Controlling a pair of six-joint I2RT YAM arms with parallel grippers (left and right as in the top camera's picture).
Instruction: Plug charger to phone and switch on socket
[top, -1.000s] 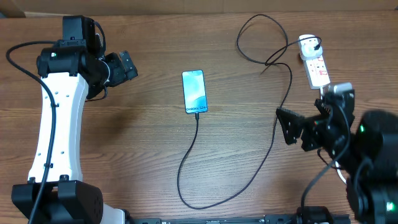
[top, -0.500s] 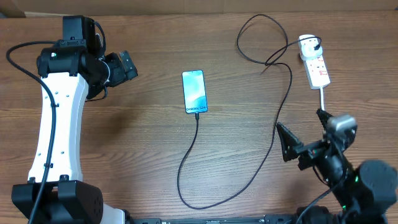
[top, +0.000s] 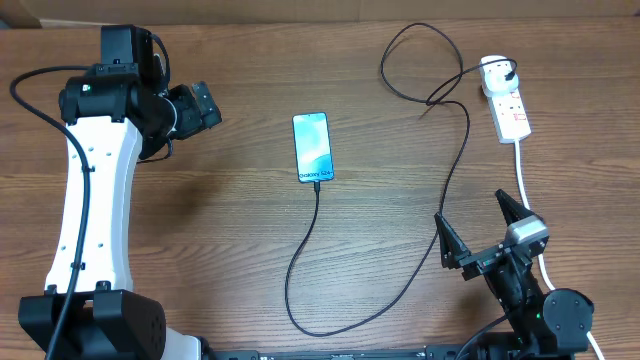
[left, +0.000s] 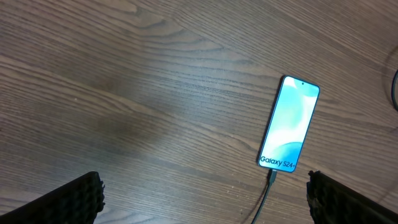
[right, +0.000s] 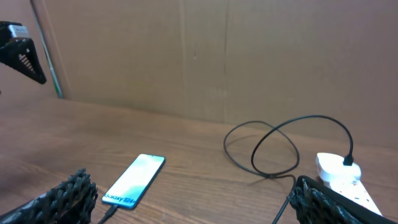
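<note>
The phone (top: 312, 147) lies flat mid-table, teal screen up, also in the left wrist view (left: 290, 131) and right wrist view (right: 134, 180). The charger's thin black cable (top: 440, 215) has its tip in the phone's bottom edge, loops across the table and ends at the white plug head (top: 495, 72) seated in the socket (top: 511, 112), a white power strip at the far right. My left gripper (top: 208, 105) is open and empty, well left of the phone. My right gripper (top: 482, 232) is open and empty near the front right edge, below the socket.
The socket's thick white cord (top: 522, 175) runs toward the front past my right arm. A brown cardboard wall (right: 205, 56) stands behind the table. The left arm's white base (top: 90, 230) takes up the left side.
My right arm has pulled back from beside the socket toward the table's front edge, gripper open. The left arm, phone and cable have not moved.
</note>
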